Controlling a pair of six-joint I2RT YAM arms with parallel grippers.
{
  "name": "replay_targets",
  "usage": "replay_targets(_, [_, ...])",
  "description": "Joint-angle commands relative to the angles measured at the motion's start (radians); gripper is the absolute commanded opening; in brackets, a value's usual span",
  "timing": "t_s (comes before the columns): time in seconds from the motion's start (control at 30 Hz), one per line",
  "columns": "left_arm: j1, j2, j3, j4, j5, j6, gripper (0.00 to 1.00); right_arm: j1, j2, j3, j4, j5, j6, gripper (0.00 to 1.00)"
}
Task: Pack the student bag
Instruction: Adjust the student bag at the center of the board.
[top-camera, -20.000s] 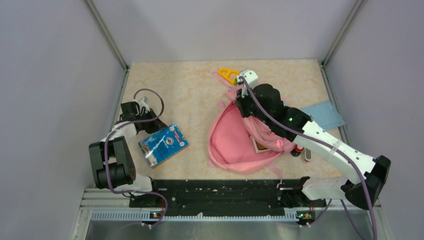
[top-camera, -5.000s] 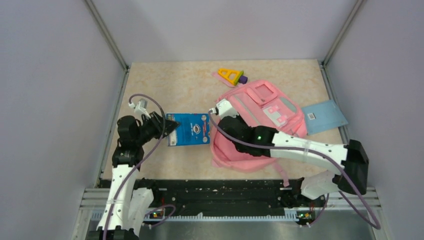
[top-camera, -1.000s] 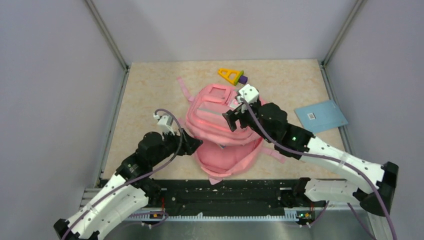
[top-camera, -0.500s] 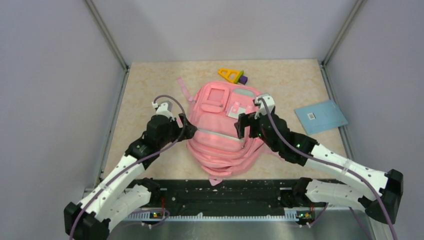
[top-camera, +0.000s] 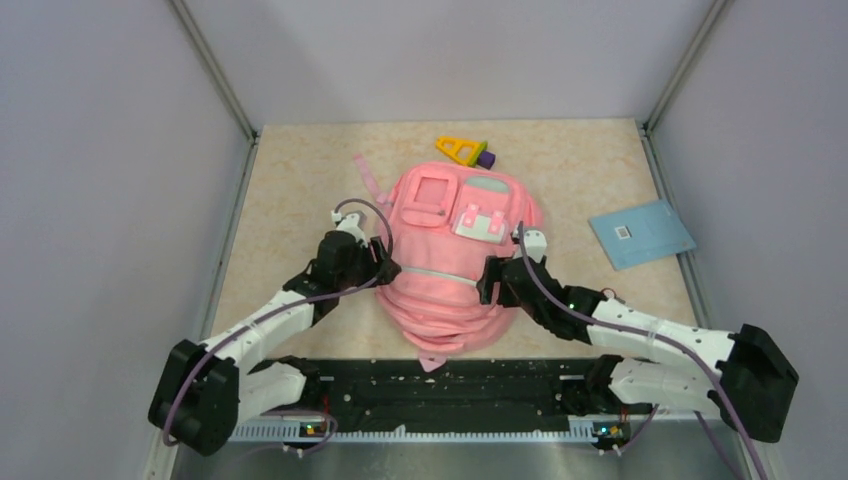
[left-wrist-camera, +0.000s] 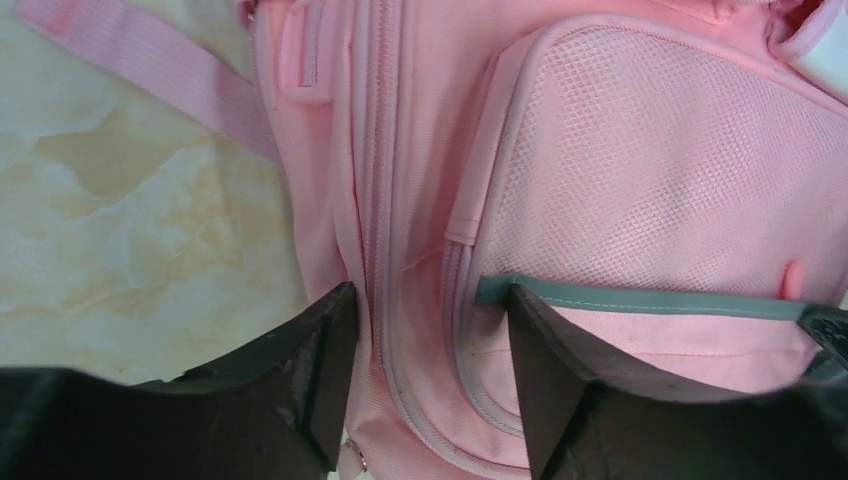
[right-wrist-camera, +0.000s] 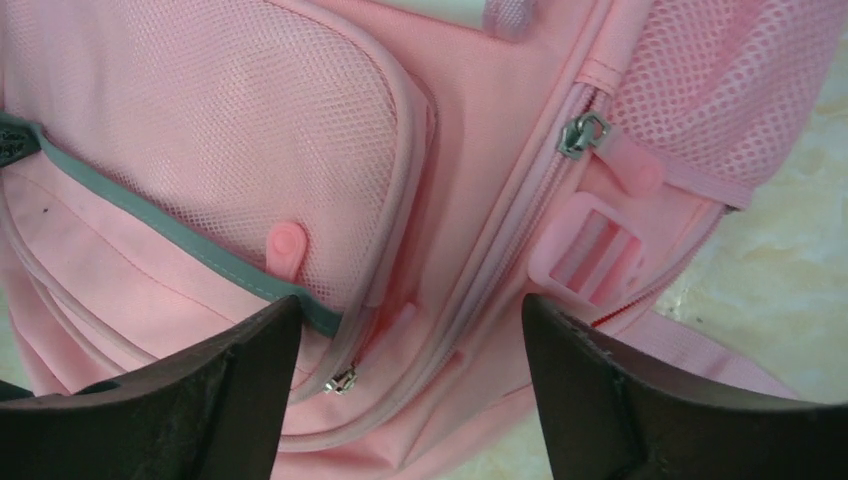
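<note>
Bag down flat, a claw at each flank

A second ago I had the student bag (top-camera: 452, 285) humped up and skewed between my claws. Now it lies flat on the table (top-camera: 300, 190), front pockets up, spread between them. My left claw (left-wrist-camera: 425, 300) sits at one flank, fingers apart across the main zip (left-wrist-camera: 375, 200), one tip at the end of the grey reflective strip (left-wrist-camera: 640, 298). Whether they pinch the cloth or only straddle it, I cannot tell. My right claw (right-wrist-camera: 410, 320) hangs over the opposite flank, fingers spread wide above the mesh pocket (right-wrist-camera: 220, 150), gripping nothing.

The blue packet that lay ahead of my left claw five seconds ago is nowhere on the table, so I judge it went inside. Two things remain out: the yellow triangle toy (top-camera: 460, 150) just past the bag's far end, ahead of both claws, and the light blue booklet (top-camera: 640, 232) well out beyond my right claw. Packing looks partly done.
</note>
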Motion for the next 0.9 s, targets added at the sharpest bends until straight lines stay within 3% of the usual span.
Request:
replay_targets(0.0, [-0.007,0.094,-0.022,0.147,0.218,0.054,0.56,-0.087,0.073,-0.032,0.177,-0.048,-0.013,0.75])
replay_targets(0.1, [-0.043,0.105,-0.053,0.217,0.267,0.022,0.49,-0.154,0.111,-0.037,0.277,-0.11,-0.061,0.66])
replay_targets(0.27, [-0.224,0.084,-0.054,0.271,0.208,-0.023,0.49,-0.235,0.189,0.004,0.374,-0.111,-0.194,0.6])
replay_targets(0.53, [-0.402,0.127,-0.067,0.485,0.178,-0.159,0.49,-0.399,0.331,0.148,0.42,-0.191,-0.38,0.61])
replay_targets(0.7, [-0.419,0.01,0.015,0.298,0.062,-0.087,0.61,-0.405,0.311,0.284,0.275,-0.189,-0.461,0.74])
replay_targets(0.87, [-0.412,-0.162,0.037,0.005,-0.212,-0.036,0.77,-0.405,0.199,0.289,0.084,-0.201,-0.401,0.85])
